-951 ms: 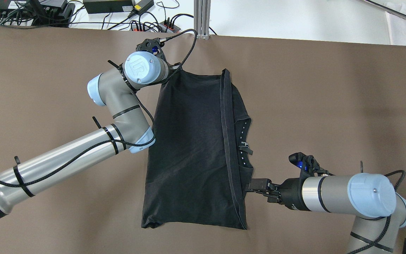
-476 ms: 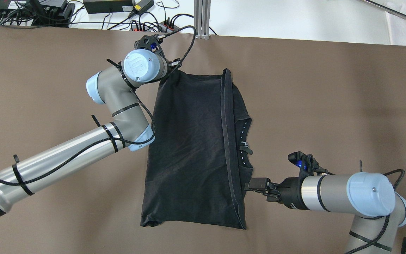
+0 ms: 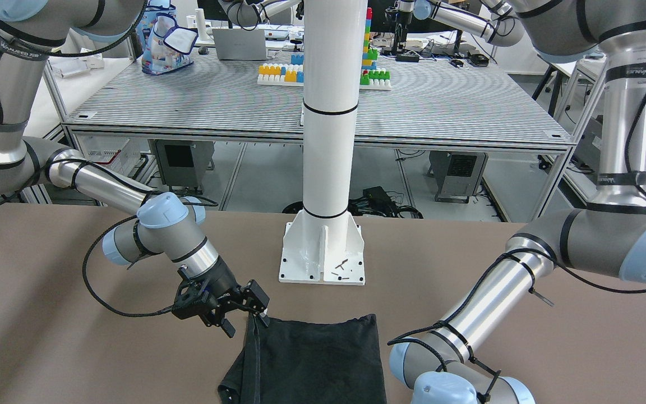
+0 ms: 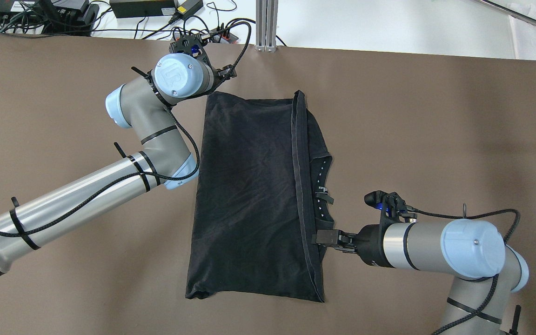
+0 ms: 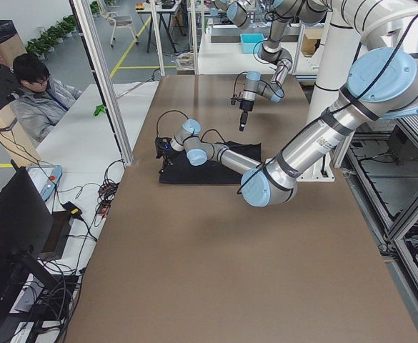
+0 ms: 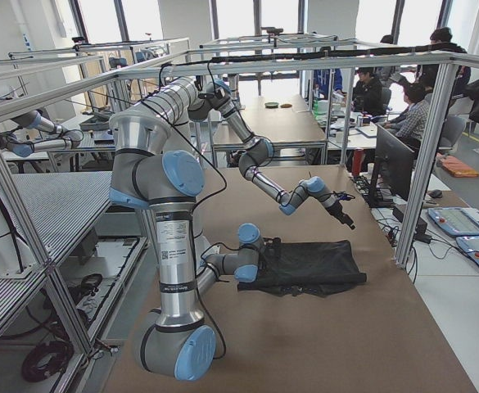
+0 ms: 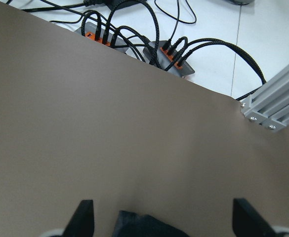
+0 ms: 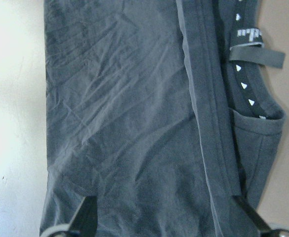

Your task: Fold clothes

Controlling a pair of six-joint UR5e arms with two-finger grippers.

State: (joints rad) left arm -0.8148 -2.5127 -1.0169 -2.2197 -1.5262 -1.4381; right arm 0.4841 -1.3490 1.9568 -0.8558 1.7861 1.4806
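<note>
One black garment lies on one brown surface. There are two robot arms, a left arm and a right arm, and two claws, a left claw and a right claw. One white pillar stands on the surface. Two power strips lie past its edge.

Work cell centred on the white pillar, bolted by its base plate to a brown-covered table. Behind the pillar stands a grey ribbed workbench bearing coloured building blocks and a laptop, with cables on the floor beneath. Across the table from the pillar are an aluminium frame post, a monitor and seated people. Tall windows light the hall.
</note>
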